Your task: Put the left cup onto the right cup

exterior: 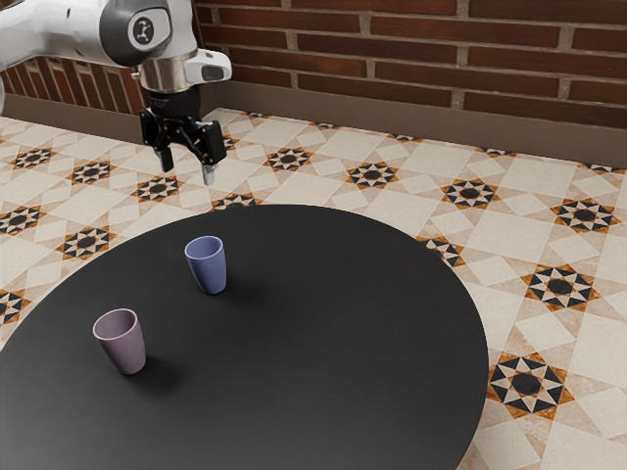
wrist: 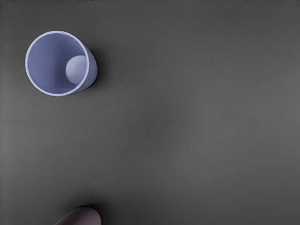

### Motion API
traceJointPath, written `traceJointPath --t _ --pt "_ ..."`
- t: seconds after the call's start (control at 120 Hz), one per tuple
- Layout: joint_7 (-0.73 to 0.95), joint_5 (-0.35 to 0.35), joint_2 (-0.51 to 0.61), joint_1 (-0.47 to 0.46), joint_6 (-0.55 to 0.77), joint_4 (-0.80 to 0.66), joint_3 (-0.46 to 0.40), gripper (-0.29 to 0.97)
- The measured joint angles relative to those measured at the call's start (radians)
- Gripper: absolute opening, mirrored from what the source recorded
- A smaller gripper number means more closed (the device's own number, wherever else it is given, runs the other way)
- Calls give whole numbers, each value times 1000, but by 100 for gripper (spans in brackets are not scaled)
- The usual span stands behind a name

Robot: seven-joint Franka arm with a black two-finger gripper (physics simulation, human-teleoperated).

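Well above the table (exterior: 343,333), the hand (exterior: 188,172) points down, fingers (exterior: 208,172) apart.

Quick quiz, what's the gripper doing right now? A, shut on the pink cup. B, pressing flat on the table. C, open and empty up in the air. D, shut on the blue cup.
C: the gripper hangs open with nothing between its fingers, clear of the blue cup and the pink cup, which both stand upright on the table.
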State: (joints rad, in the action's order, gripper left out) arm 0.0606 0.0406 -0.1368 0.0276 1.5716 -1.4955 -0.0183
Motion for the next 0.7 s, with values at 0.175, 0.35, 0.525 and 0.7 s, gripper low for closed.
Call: traceJointPath --t 0.175,0.35,0.525,0.7 --pt "1 -2 -3 14 8 -1 -7 68" --pt "1 -10 -13 20 15 1 -9 68" --pt "1 -20 -41 31 26 9 -8 68" --pt "1 -31 -80 47 42 15 -1 68"
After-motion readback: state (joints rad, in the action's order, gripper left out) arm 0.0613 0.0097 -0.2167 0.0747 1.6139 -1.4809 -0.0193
